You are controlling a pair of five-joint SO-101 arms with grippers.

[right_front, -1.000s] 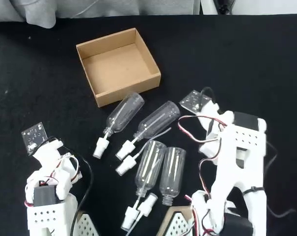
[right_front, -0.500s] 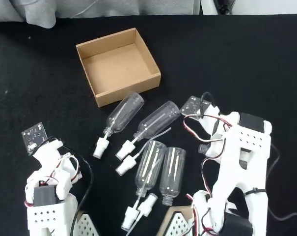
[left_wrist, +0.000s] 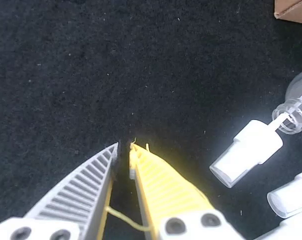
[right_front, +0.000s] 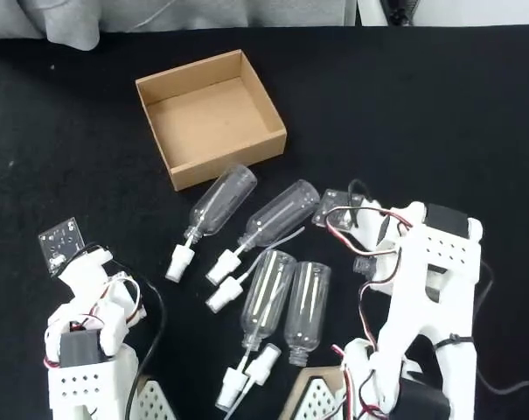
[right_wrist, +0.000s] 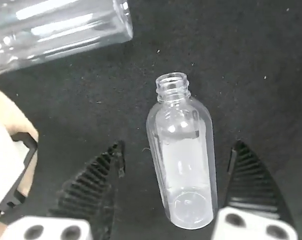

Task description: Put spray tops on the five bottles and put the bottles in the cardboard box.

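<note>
Far left, low in the high view, the left arm [right_front: 85, 324] is folded up over the black tabletop [right_front: 439, 105]. Its wrist view has the left pincer [left_wrist: 123, 147] all but closed: grey and yellow fingers w/ a sliver between the tips, nothing held. Near it lies a white spray top [left_wrist: 246, 152], just off the threaded neck of the first bottle [left_wrist: 296, 107]. Its thin tube reaches the neck (top not seated).

Further right and farther back, the cardboard box [right_front: 163, 87] stands open. The bottles in view all lie outside it on the tabletop. Just in front of its near wall, the first bottle [right_front: 222, 199] and the second bottle [right_front: 281, 213] lie slanted side by side, w/ a top at each neck end. Nearer the arms are the third bottle [right_front: 266, 289] and the fourth bottle [right_front: 308, 302], close alongside each other, the fourth w/ a bare open neck. Three loose tops [right_front: 262, 363] lie around them.

Right side: the white right arm [right_front: 430, 289] leans over toward the bottles. Its wrist view shows the right pincer [right_wrist: 178, 147] spread wide — black fingers either side of an uncapped bottle [right_wrist: 183, 170] lying flat, w/ a gap on both sides, no grip. In the high view this is a fifth bottle, mostly hidden under the arm.
</note>
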